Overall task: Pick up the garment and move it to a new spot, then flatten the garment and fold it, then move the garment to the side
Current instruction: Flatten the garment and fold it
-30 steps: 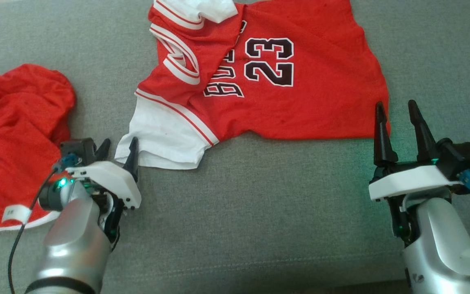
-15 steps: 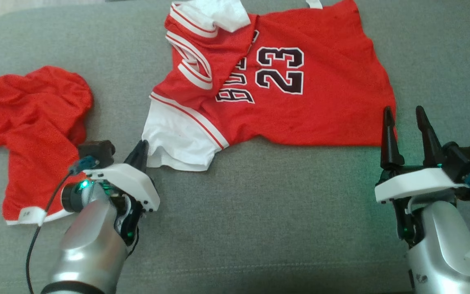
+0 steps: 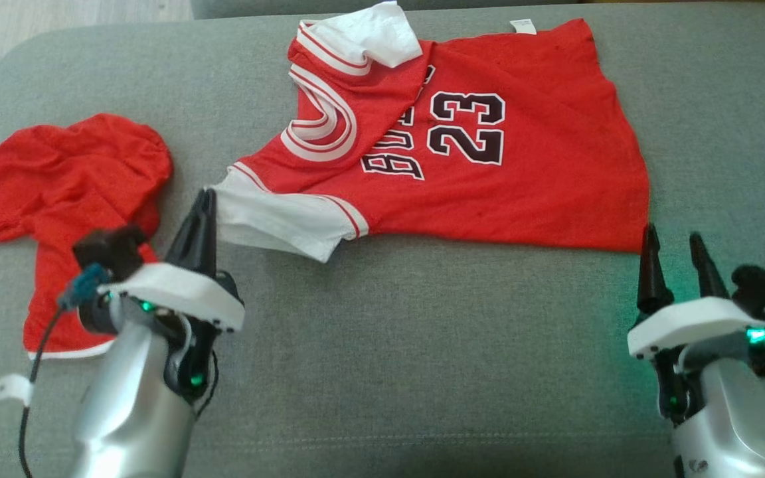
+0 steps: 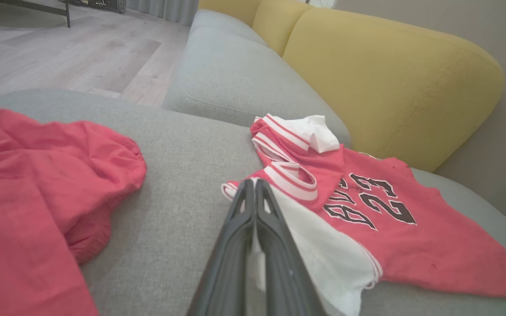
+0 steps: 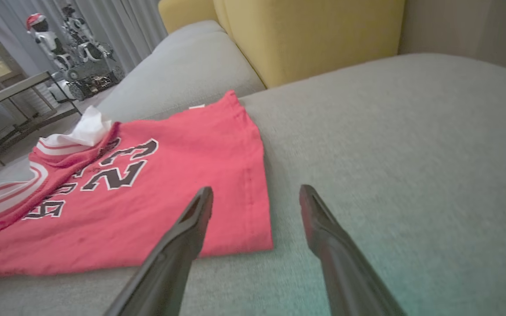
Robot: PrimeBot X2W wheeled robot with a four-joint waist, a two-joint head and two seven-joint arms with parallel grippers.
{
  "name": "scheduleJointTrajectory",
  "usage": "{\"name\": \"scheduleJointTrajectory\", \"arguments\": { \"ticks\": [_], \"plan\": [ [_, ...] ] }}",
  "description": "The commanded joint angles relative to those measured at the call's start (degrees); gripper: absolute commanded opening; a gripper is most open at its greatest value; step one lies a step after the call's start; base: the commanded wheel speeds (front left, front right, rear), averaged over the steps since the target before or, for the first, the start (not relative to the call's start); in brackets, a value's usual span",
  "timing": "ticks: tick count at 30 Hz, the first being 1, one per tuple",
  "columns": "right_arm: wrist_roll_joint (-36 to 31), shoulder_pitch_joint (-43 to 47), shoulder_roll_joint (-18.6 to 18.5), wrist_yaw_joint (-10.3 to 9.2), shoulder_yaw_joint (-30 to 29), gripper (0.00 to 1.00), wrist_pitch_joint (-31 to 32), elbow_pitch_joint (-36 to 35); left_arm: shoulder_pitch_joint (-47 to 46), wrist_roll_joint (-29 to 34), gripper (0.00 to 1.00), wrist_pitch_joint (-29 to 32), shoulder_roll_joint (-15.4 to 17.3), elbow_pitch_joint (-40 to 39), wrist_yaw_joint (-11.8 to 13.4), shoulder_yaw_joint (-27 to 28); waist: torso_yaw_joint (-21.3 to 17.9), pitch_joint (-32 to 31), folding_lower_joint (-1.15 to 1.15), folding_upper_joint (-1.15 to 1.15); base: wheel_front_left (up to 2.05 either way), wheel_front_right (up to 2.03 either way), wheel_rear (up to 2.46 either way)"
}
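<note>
We see the red jersey (number 23, printed side up) lying mostly flat across the far middle of the grey sofa seat. Its collar end points to the robot's left and its hem to the right. The left gripper is closed on the edge of the jersey's white sleeve. In the left wrist view we see the two fingers pressed together with white cloth pinched between them, and the sleeve is drawn out towards the pincer. The right gripper has its fingers spread with nothing between them. It sits just beside the near hem corner, and we can't tell if it touches the fabric. A second red garment lies crumpled at the seat's left end, apart from the jersey. Yellow back cushions stand behind the seat.
</note>
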Motion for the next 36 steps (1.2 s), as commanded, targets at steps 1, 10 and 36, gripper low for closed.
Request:
{"name": "scheduleJointTrajectory", "arguments": {
  "ticks": [1,10,36],
  "plan": [
    [1.32,-2.58,0.09,0.42,1.02,1.00,0.08,0.03,-1.47,0.58,0.00,-0.70,0.94,-2.74,0.10,1.98,0.21,0.16,0.00,0.00,0.00,0.00,0.00],
    [5.14,-7.40,0.09,0.42,1.19,1.00,-0.91,10.36,0.03,1.29,0.00,-0.70,0.24,-4.26,0.05,0.82,1.19,0.91,0.00,0.00,0.00,0.00,0.00],
    [-6.11,-17.84,-2.88,0.42,5.33,0.00,0.08,9.80,-1.10,-1.61,0.00,-0.71,0.93,-10.47,0.01,0.99,1.80,-4.88,0.00,0.00,0.00,0.00,0.00]
  ]
}}
